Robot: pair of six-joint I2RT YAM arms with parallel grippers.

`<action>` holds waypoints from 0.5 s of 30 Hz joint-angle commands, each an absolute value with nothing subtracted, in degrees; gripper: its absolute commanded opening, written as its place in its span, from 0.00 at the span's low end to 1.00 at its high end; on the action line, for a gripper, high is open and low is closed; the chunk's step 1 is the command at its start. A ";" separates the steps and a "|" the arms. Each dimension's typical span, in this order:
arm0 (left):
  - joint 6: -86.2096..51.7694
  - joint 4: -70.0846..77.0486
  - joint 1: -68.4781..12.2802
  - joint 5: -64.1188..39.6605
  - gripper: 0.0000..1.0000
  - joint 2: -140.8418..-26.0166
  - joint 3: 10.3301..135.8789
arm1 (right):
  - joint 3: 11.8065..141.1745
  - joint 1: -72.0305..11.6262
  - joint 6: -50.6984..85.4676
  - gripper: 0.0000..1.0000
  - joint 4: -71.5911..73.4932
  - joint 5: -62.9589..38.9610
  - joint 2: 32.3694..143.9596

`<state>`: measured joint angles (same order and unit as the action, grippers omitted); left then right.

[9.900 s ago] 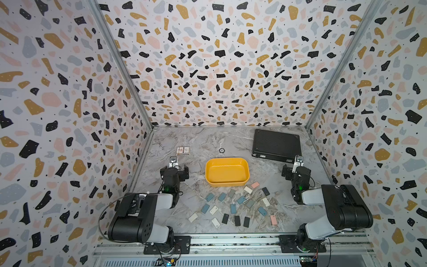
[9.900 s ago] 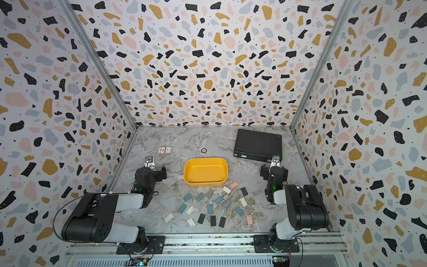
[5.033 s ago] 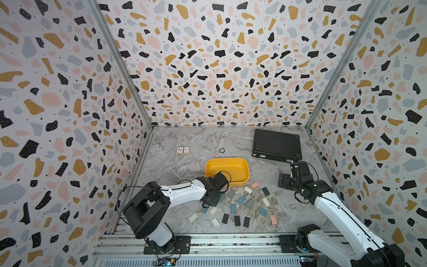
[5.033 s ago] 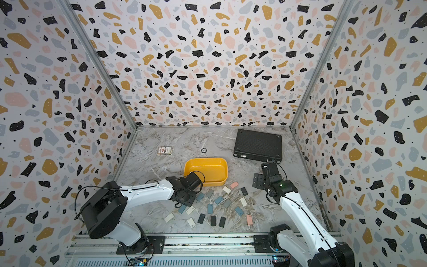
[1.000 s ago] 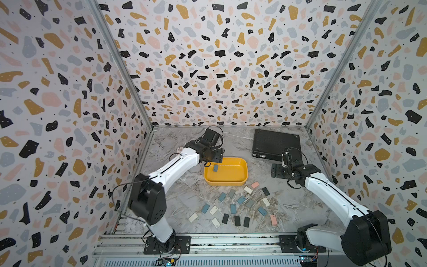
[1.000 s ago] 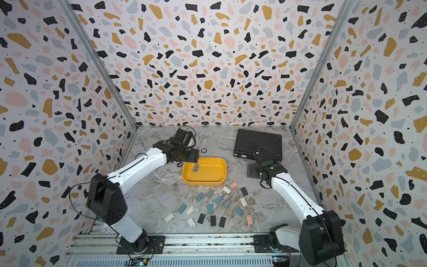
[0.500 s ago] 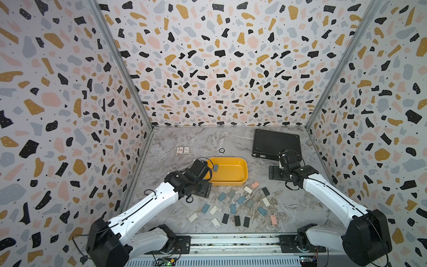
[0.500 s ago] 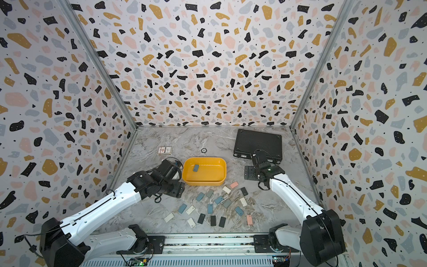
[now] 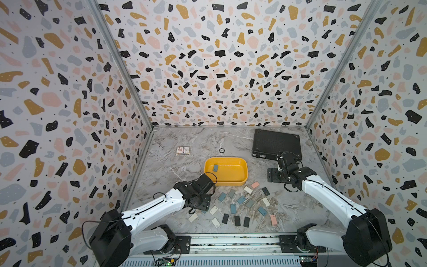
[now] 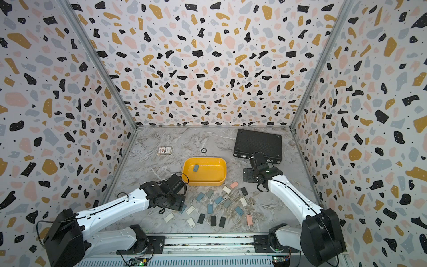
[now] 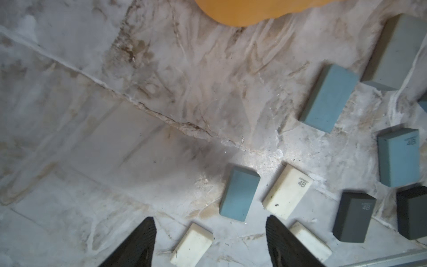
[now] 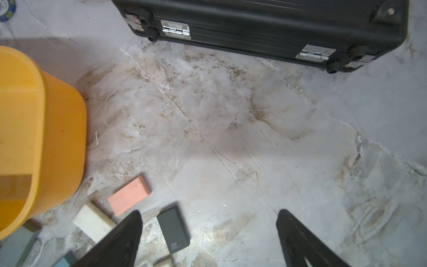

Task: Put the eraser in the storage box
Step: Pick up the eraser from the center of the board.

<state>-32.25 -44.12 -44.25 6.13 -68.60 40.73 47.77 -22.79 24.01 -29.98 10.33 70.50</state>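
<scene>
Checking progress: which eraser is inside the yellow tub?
Only the blue-grey rectangular eraser lies inside the shallow yellow plastic tub; the other erasers lie on the marble tabletop.

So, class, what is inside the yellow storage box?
One blue-grey eraser lies in the storage box, near its far left corner. The near rim hides a floor strip.

The marbled worktop [image 9: 184, 143] is occupied by a storage box [image 9: 228, 182] centrally, a black case [image 9: 276, 143] at the far right corner, a card pack [image 9: 183, 150] far left, and erasers [image 9: 233, 208] scattered toward the front edge.
</scene>
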 commanded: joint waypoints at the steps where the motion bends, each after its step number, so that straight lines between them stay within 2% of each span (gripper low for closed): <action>1: -33.35 -41.17 -44.74 5.98 0.74 -70.18 40.35 | 47.73 -23.12 24.44 0.93 -30.22 11.16 69.00; 15: -34.58 -38.49 -46.96 5.28 0.71 -74.20 38.68 | 47.55 -23.29 24.51 0.93 -30.23 11.32 69.26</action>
